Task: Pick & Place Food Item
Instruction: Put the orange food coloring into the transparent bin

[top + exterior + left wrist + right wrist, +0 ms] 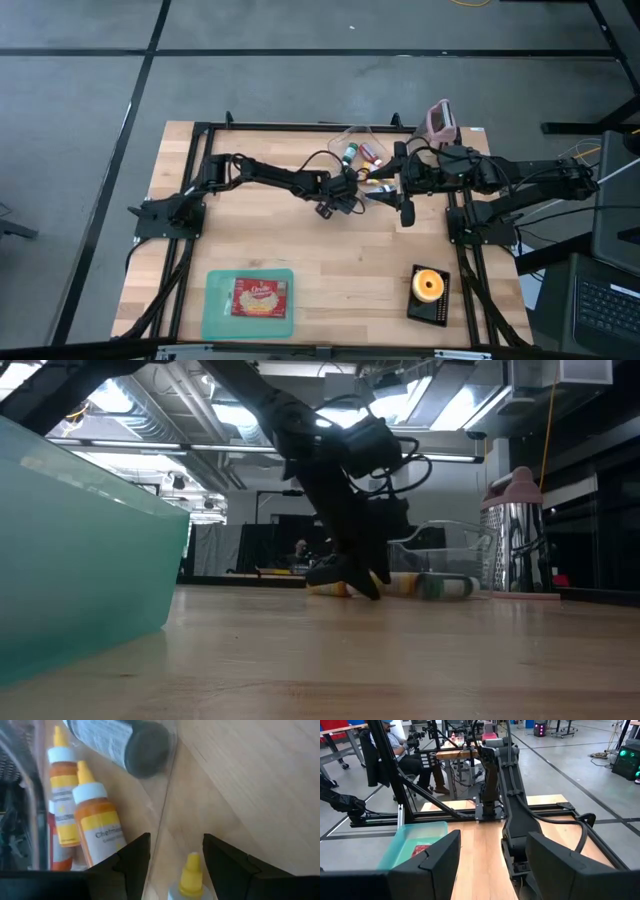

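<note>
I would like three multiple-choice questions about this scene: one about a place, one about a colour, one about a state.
1. Where is the teal tray?
A. at the table's near edge, on the left arm's side
B. beside the pink grater
C. under the right gripper

2. What colour is the cap of the small bottle between the left gripper's fingers?
A. green
B. yellow
C. black

3. How is the right gripper?
A. shut on a bottle
B. shut on the tray
C. open, holding nothing

Answers:
1. A, as the high view shows it there, far from the grater.
2. B, as the left wrist view shows a yellow tip.
3. C, as the right wrist view shows its fingers apart with nothing held between.
</note>
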Robot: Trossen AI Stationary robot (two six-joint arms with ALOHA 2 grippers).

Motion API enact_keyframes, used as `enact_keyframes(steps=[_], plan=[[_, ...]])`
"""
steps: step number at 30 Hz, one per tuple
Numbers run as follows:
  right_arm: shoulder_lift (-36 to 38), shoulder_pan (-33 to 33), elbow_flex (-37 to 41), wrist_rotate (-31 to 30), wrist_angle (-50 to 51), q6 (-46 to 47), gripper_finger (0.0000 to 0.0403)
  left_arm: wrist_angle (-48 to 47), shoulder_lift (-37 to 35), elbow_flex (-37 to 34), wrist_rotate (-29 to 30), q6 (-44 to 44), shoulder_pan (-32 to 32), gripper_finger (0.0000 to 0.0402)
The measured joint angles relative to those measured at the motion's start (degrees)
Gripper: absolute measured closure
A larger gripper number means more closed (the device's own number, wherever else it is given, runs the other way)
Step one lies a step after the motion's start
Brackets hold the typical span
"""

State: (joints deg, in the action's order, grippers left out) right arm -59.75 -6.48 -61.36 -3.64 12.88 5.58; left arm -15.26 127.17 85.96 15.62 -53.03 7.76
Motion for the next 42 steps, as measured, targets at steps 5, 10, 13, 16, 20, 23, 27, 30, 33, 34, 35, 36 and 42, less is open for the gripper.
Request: enact_keyframes(steps=[5,10,13,16,20,23,27,30,33,34,35,36,42], plan=[[0.00,0.00,0.00,0.45,0.23,-0.02,0.0181,-6.47,-0.08,0.61,0.77,2.51,0.45,0.0220],[0.00,0.00,0.00,1.13,0.37,-0.02,0.0181,-9.76,-0.22,0.61,4.10,5.39,0.61,0.0220],[0.00,0.00,0.00,1.27,0.37,0.12,0.0181,-9.87,-0.22,0.59,3.95,7.36,0.83,0.0220],[0.00,0.00,0.00,1.57,0.37,1.18,0.0181,-10.86,-0.26,0.59,3.80,10.10,1.13,0.0220],[0.00,-0.16,0.00,1.71,0.37,1.44,0.0181,-13.86,-0.44,0.61,4.53,11.82,1.39,0.0227],[0.00,-0.28,0.00,1.71,0.37,1.31,0.0181,-14.29,-0.44,0.61,4.74,11.84,1.37,0.0240],[0.00,-0.28,0.00,1.71,0.37,1.44,0.0181,-14.64,-0.44,0.61,4.47,11.86,1.35,0.0268],[0.00,-0.28,0.00,1.69,0.37,1.44,0.0181,-14.82,-0.44,0.61,4.22,11.78,1.32,0.0294],[0.00,-0.28,0.00,1.71,0.37,1.44,0.0181,-14.77,-0.44,0.61,4.21,11.71,1.32,0.0316],[0.00,-0.28,0.00,1.69,0.37,1.44,0.0181,-14.73,-0.43,0.60,4.20,11.73,1.32,0.0321],[0.00,-0.27,0.00,1.70,0.37,1.44,0.0181,-14.70,-0.40,0.59,4.09,11.82,1.25,0.0325],[0.02,-0.27,0.00,1.68,0.37,1.44,0.0181,-14.78,-0.32,0.65,4.12,12.01,1.06,0.0329],[0.02,-0.28,-0.02,1.71,0.37,1.44,0.0181,-16.72,0.12,3.81,4.69,12.34,0.39,0.0356]])
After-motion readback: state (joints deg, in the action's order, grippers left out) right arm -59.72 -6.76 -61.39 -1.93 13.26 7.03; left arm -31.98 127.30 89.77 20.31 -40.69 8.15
